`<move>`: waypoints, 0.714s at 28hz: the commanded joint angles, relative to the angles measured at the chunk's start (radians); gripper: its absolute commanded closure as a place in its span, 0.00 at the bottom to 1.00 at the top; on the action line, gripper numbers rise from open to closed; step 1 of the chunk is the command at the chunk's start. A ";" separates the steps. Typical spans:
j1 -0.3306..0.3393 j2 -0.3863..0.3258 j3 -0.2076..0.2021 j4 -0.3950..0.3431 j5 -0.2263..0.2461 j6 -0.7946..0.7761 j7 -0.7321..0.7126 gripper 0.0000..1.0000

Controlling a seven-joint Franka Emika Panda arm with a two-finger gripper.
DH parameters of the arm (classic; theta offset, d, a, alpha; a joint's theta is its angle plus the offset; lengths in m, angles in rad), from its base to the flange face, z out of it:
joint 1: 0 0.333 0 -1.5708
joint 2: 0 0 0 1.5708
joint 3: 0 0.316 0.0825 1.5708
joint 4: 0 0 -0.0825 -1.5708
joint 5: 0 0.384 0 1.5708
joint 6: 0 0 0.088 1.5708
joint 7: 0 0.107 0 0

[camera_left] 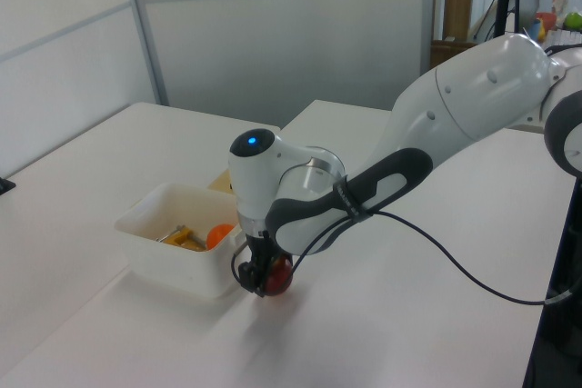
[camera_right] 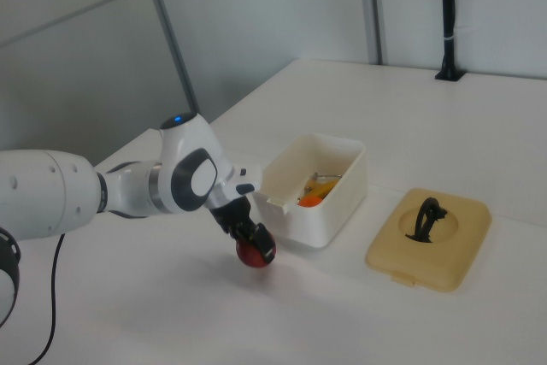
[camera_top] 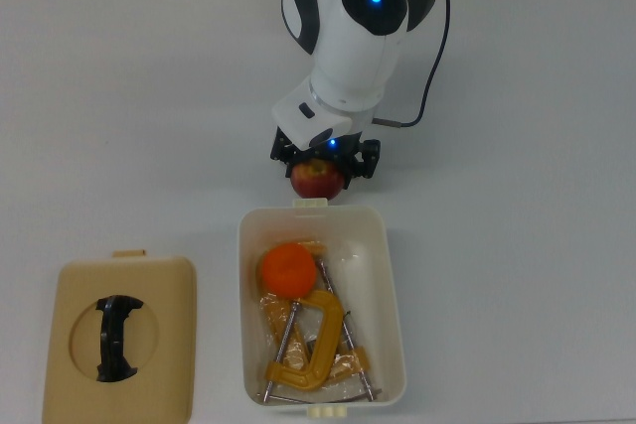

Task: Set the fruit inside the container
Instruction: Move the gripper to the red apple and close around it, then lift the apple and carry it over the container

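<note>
No brand, label or writing readable in any view; only a blue indicator light on the white robot arm (camera_top: pixel 353 27).

Dark red round apple (camera_top: pixel 316 180) is held just above the white counter (camera_top: pixel 517 245), just outside the short end of the cream-white rectangular plastic tub (camera_top: pixel 392 295), near its latch tab. Black two-finger gripper (camera_top: pixel 324 158) is down over the apple, one finger on each side as the top view shows it. The fingers actually press the fruit.

Top view only: tub contents laid out. Bright orange round fruit (camera_top: pixel 288 270) lies inside the tub toward the apple end; below it a yellow C-clamp (camera_top: pixel 310 345) with metal rods over crumpled clear wrapping. Left view shows only a sliver of orange (camera_left: pixel 218 234) and some yellow above the tub wall (camera_left: pixel 173 256); right view likewise a small orange patch (camera_right: pixel 310 201).

Flat tan lid with round recess and black handle (camera_top: pixel 119 337) lies on the counter apart from the tub; clear in the top and right views, nearly all hidden behind arm and tub in the left view.

Apple's upper half is covered by the gripper in the top view; in the left view (camera_left: pixel 277 274) and the right view (camera_right: pixel 255 253) only its lower red side shows. Tub's lower edge nearly meets the top view's bottom border.
</note>
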 commanded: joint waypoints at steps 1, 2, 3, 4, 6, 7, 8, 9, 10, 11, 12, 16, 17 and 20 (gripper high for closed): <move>0.012 -0.114 -0.008 -0.012 -0.010 -0.023 0.012 1.00; 0.012 -0.128 -0.008 -0.012 -0.005 -0.035 0.004 1.00; 0.012 -0.139 -0.008 -0.010 -0.001 -0.049 -0.005 1.00; 0.012 -0.151 -0.008 -0.007 0.001 -0.063 -0.010 1.00; 0.012 -0.169 -0.009 0.011 0.014 -0.087 -0.018 1.00; 0.011 -0.177 -0.012 0.028 0.039 -0.104 -0.025 1.00; 0.011 -0.177 -0.014 0.040 0.053 -0.107 -0.033 1.00; 0.011 -0.177 -0.017 0.056 0.067 -0.109 -0.037 1.00; 0.009 -0.176 -0.020 0.073 0.077 -0.109 -0.041 1.00; 0.006 -0.174 -0.020 0.088 0.088 -0.107 -0.041 1.00; 0.005 -0.163 -0.022 0.117 0.100 -0.101 -0.030 1.00; 0.003 -0.114 -0.043 0.185 0.104 -0.074 0.025 1.00; 0.003 -0.090 -0.052 0.220 0.093 -0.031 0.077 1.00; 0.003 -0.053 -0.062 0.235 0.073 0.038 0.134 1.00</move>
